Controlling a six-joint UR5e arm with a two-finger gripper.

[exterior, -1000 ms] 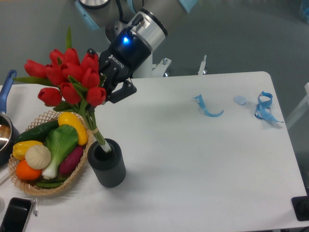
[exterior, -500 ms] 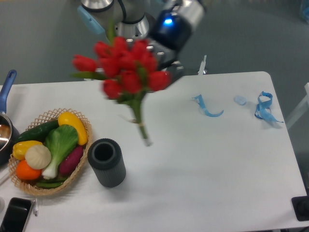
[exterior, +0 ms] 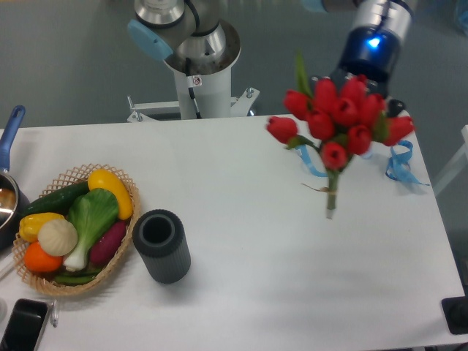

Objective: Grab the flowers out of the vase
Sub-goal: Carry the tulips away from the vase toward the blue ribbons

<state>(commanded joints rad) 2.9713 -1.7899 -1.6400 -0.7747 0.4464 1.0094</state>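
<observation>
white table (exterior: 241,241), vase (exterior: 161,246), basket (exterior: 70,227), ribbons (exterior: 401,164)

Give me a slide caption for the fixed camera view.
Gripper holds the flowers in the air at the table's right side, clear of the empty vase beside the basket.

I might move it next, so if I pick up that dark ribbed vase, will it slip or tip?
The vase looks ribbed, so probably grippy. It is short and wide, so likely stable. It stands empty, so probably light.
</observation>
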